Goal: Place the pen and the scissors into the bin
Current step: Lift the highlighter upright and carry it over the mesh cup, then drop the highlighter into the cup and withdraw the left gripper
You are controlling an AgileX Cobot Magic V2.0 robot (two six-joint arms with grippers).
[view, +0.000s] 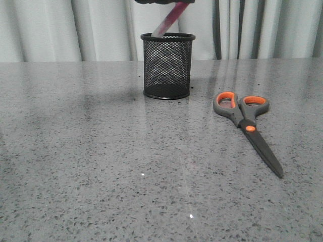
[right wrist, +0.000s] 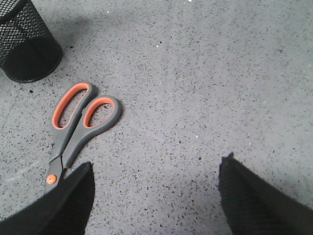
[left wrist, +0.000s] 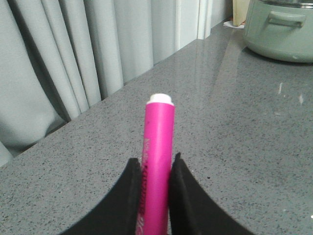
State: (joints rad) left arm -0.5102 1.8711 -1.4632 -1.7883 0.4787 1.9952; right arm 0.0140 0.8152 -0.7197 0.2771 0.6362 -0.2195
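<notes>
I have the pen [left wrist: 157,161] pinched in my left gripper [left wrist: 155,196], tilted, its clear-capped end dipping into the bin [view: 167,65] at twelve o'clock. It isn't dropped yet. The scissors [view: 247,126] lie flat at three o'clock, untouched, under my right gripper [right wrist: 154,196], spread wide.

From my left wrist camera I see the left gripper [left wrist: 155,196] closed on the pen [left wrist: 157,161]. The two black fingers [left wrist: 120,200] press the pink body from both sides, and the pen stands out from between them with its small white end [left wrist: 161,98] at the far tip. Behind it lies the grey speckled table [left wrist: 234,127]. A pale curtain [left wrist: 73,58] hangs along the table edge, and a light green pot [left wrist: 281,29] with a handle stands on the table, well apart from the pen
</notes>
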